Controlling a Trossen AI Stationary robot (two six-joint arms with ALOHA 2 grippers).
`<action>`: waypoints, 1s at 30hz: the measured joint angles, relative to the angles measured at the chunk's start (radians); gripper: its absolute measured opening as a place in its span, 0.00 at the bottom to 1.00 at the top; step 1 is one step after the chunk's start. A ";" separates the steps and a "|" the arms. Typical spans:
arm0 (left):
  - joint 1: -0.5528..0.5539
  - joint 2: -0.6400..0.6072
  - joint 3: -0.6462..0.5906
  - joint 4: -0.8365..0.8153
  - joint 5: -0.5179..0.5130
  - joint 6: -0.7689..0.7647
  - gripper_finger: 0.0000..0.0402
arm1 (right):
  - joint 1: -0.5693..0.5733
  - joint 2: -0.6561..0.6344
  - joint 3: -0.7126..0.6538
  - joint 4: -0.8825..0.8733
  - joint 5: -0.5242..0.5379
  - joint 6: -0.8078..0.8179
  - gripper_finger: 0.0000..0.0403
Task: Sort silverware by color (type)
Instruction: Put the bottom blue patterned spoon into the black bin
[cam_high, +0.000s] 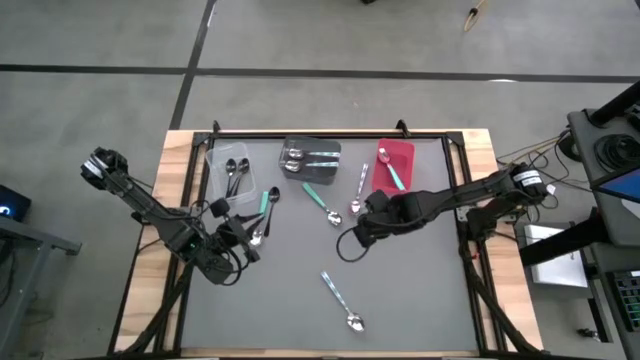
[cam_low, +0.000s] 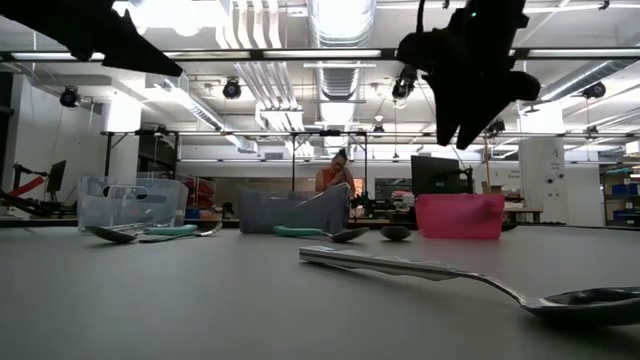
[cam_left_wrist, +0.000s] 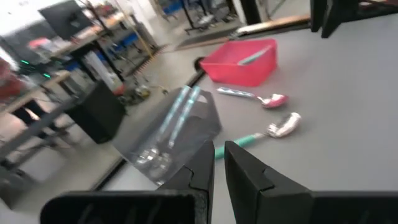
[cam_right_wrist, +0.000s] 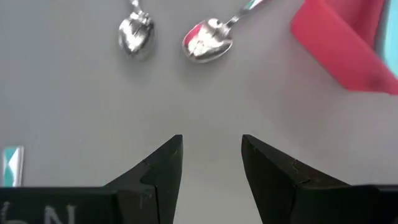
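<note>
High view is giving you the count: on the bench (cam_high: 300, 310), going left to right, the clear bin (cam_high: 214, 163) at ten o'clock is holding black spoons (cam_high: 235, 172), the dark grey bin (cam_high: 325, 147) at twelve is holding spoons with teal handles, and the red bin (cam_high: 402, 152) at one o'clock is holding one more.

Sorting is looking roughly half done. Loose spoons are still lying beside the clear bin (cam_high: 265, 212), at the middle (cam_high: 322, 200), beside the red bin (cam_high: 358, 192), and one teal-handled spoon (cam_high: 341, 299) alone at six o'clock.

Your left hand (cam_high: 248, 234) is hovering at nine o'clock near the loose spoons by the clear bin, fingers nearly together and carrying nothing. Your right hand (cam_high: 362, 221) is reaching in from three o'clock, fingers apart and empty, poised above the two spoon bowls beside the red bin.
</note>
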 joint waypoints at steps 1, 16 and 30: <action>0.000 0.000 0.000 0.000 -0.017 0.002 0.05 | -0.011 0.000 0.000 0.002 0.004 -0.013 0.39; 0.000 0.000 0.000 0.012 -0.050 -0.025 0.05 | -0.090 0.020 -0.001 0.253 0.004 -0.262 0.39; 0.000 0.000 0.000 0.056 -0.052 -0.025 0.05 | -0.072 0.071 -0.001 0.306 -0.102 -0.314 0.39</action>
